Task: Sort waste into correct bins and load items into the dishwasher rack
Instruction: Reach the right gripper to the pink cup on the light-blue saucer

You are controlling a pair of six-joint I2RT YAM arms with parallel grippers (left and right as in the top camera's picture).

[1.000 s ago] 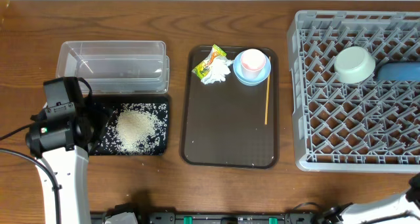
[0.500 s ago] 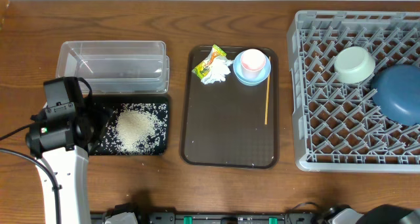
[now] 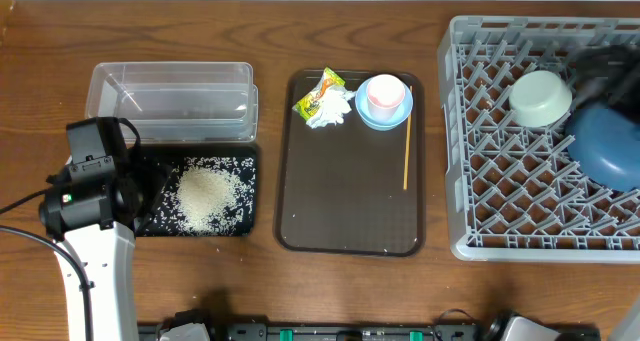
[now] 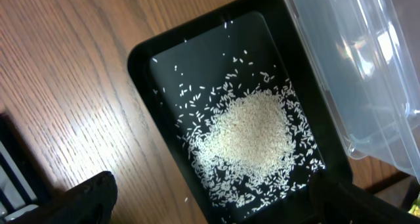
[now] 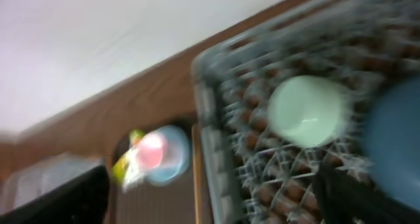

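Blue and mint already show in the grey dishwasher rack [image 3: 470, 131]: the dark blue dish [image 3: 607, 146] rests on the pegs at the right side, just beside a mint bowl [image 3: 540, 98]; the step in hand looks like the loading of that dish, with nothing gripping it now. In the blurred right wrist view the right gripper [image 5: 210, 184] hangs above the rack, fingers spread wide and nothing between them.

Rice [image 3: 207, 196] lies heaped in the black tray [image 3: 250, 156], which touches the clear tub [image 3: 170, 101] behind it; the left gripper [image 4: 216, 191] hovers over that tray, likewise spread and holding nothing.

On the brown serving tray [image 3: 350, 221], mid-worktop [image 3: 250, 281], the rest waits: the pink cup [image 3: 385, 94] stands inside the second bowl [image 3: 385, 117]; the snack wrapper [image 3: 320, 96] and white tissue [image 3: 330, 115] lie touching just left of it; the wooden stick [image 3: 407, 151] lies along the right side.

Next, I judge, the right arm should cross to the serving tray; the nested cup calls for a pinch on its rim and a straight lift, so the bowl beneath stays put; the wrapper and tissue lie nearer the left arm and the bins.
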